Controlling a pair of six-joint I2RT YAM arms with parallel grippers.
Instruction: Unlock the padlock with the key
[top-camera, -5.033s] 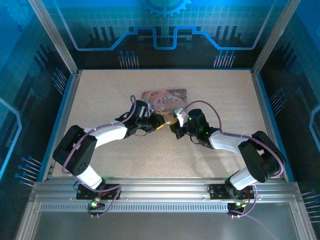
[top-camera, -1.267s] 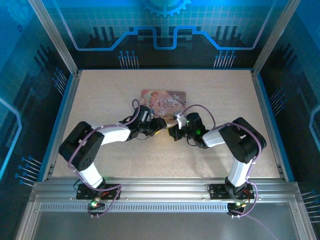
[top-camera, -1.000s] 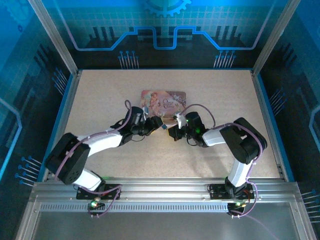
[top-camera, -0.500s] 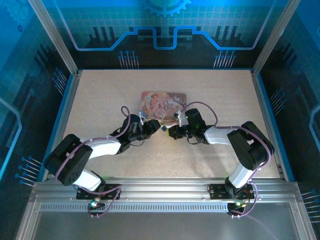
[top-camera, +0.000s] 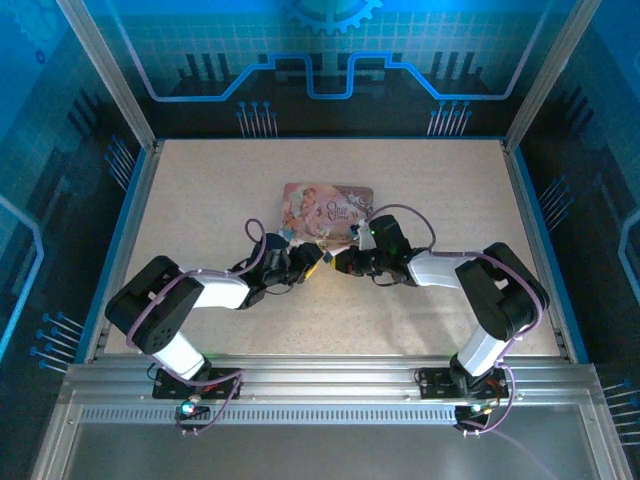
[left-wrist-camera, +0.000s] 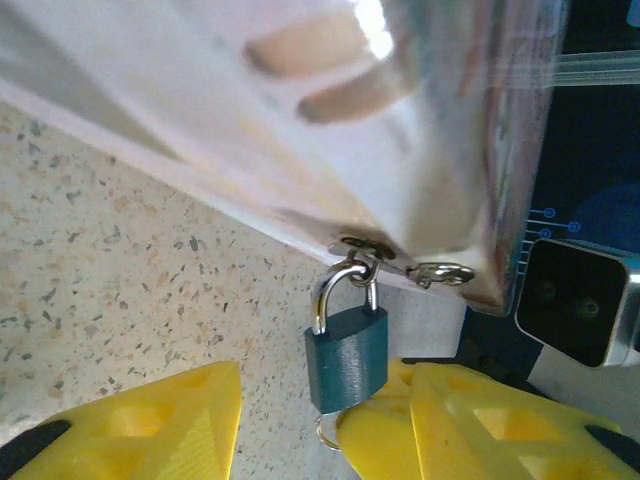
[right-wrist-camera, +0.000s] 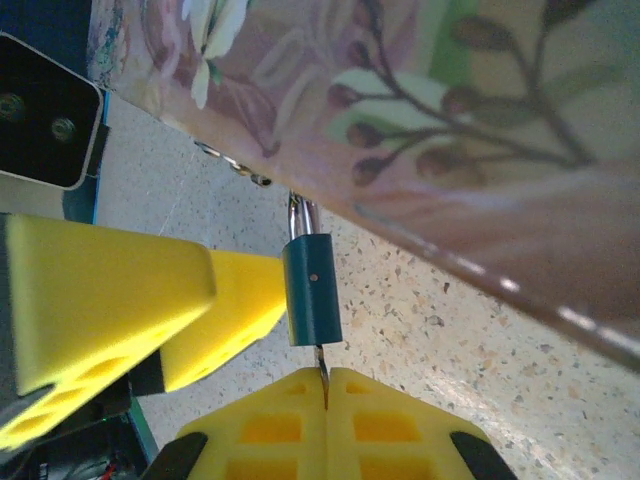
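Pads of the right gripper (right-wrist-camera: 325, 385) are pressed together on the key (right-wrist-camera: 322, 365). Only a thin dark sliver of blade shows between them, and its tip meets the underside of the padlock (right-wrist-camera: 312, 290); how far it has entered cannot be told. The left gripper (left-wrist-camera: 325, 398) has its jaws wide apart, one yellow finger on each side of the blue-teal body. From the right wrist camera the closer finger sits just beside the body, but contact is not clear. The padlock hangs by its shackle (left-wrist-camera: 320, 300) from the hasp (left-wrist-camera: 360, 245) at the lower edge of the pink tin box (left-wrist-camera: 300, 130), its body low over the speckled table (left-wrist-camera: 120, 280). A small split ring (left-wrist-camera: 325, 432) shows under it. By my judgement the padlock is light, hard and smooth. It dangles loosely, so it will swing or twist away from any push or turn of the key unless it is steadied. The best hold is across the flat faces of the body, below the shackle, with the keyhole end left free. The key looks thin enough to bend or slip, so a gentle, straight turn suits it.
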